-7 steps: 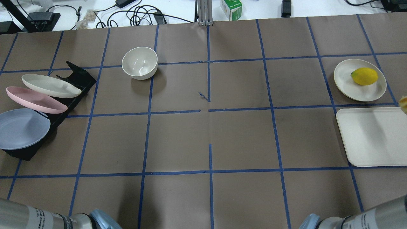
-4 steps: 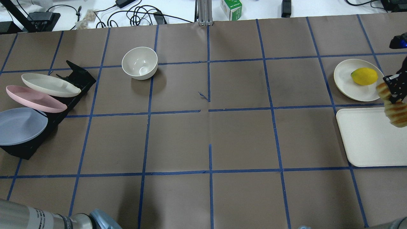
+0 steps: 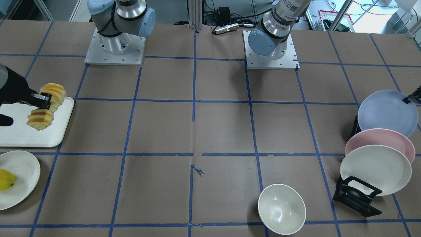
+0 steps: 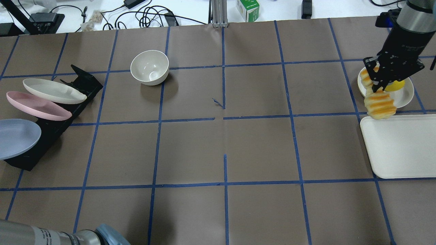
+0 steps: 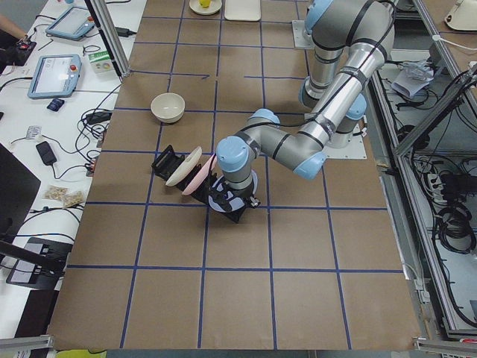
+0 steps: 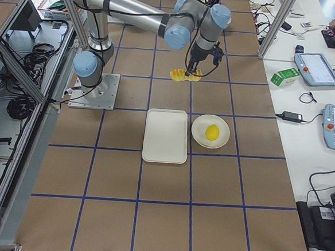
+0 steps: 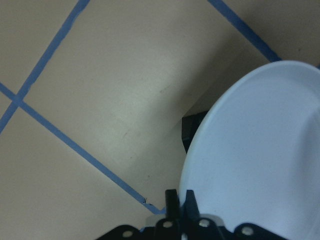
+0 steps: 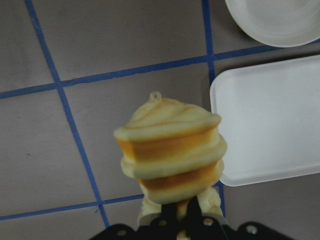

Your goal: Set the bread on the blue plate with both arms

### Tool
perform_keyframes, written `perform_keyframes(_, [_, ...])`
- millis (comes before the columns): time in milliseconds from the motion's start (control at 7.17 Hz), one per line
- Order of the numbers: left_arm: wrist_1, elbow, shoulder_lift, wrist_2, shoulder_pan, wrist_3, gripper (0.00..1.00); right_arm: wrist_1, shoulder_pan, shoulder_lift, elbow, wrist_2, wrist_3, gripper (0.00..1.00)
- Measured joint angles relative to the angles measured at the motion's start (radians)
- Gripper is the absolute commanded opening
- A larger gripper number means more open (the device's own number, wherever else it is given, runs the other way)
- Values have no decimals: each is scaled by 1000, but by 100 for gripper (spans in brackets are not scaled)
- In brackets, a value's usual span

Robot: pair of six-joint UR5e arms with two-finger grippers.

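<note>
The bread (image 4: 379,105), a ridged yellow-orange and cream loaf, hangs in my right gripper (image 4: 376,86), which is shut on it above the tray's far left corner. The right wrist view shows the bread (image 8: 170,150) end-on above the fingers. It also shows in the front view (image 3: 46,110). The pale blue plate (image 4: 17,137) is held up over the near end of the black rack, partly past the view's left edge. My left gripper (image 7: 180,197) is shut on the blue plate's rim (image 7: 250,160). In the front view the left gripper (image 3: 413,96) touches the blue plate (image 3: 388,112) at the right edge.
A pink plate (image 4: 37,105) and a cream plate (image 4: 52,91) lean in the black rack (image 4: 81,85). A white bowl (image 4: 150,67) stands mid-left. A lemon (image 4: 396,85) lies on a cream plate (image 4: 403,95). A white tray (image 4: 402,146) lies at the right.
My right gripper came in from the right edge with the bread and moved left over the lemon's plate. The blue plate has been lifted up from the rack.
</note>
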Motion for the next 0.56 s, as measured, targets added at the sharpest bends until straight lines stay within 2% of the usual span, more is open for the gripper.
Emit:
perform_keyframes(419, [-289, 56, 159, 29, 1, 44, 0, 15, 111, 5, -36, 52, 174, 0])
perform_keyframes(558, [-376, 47, 214, -4, -23, 11, 0, 16, 161, 14, -56, 56, 244, 0])
